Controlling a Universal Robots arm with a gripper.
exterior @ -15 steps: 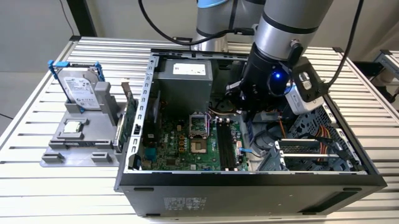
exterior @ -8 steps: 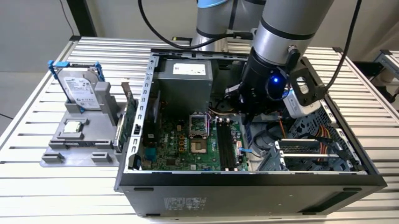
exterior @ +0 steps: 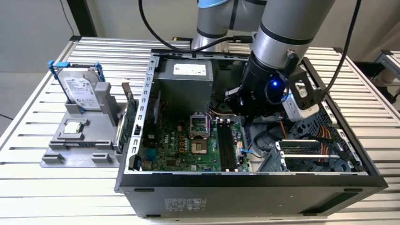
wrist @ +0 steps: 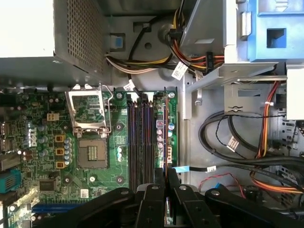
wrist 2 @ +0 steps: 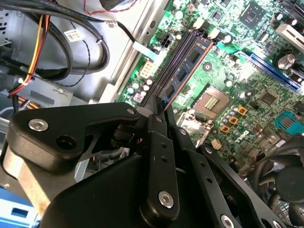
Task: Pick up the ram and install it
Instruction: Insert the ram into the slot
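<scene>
Ram, a thin dark bluish circuit-board stick with small chips [wrist 2: 183,71], is being held on edge above the green motherboard [wrist: 90,178], extending straight away from the end effector [wrist 2: 159,118]. That black end effector is closing narrowly on the stick's near end, its fingers [wrist: 166,183] pinching it in both wrist views. Just beside it, an open silver processor socket [wrist: 92,152] is sitting. Everything is lying inside the dark open computer case [exterior: 250,180].
</scene>
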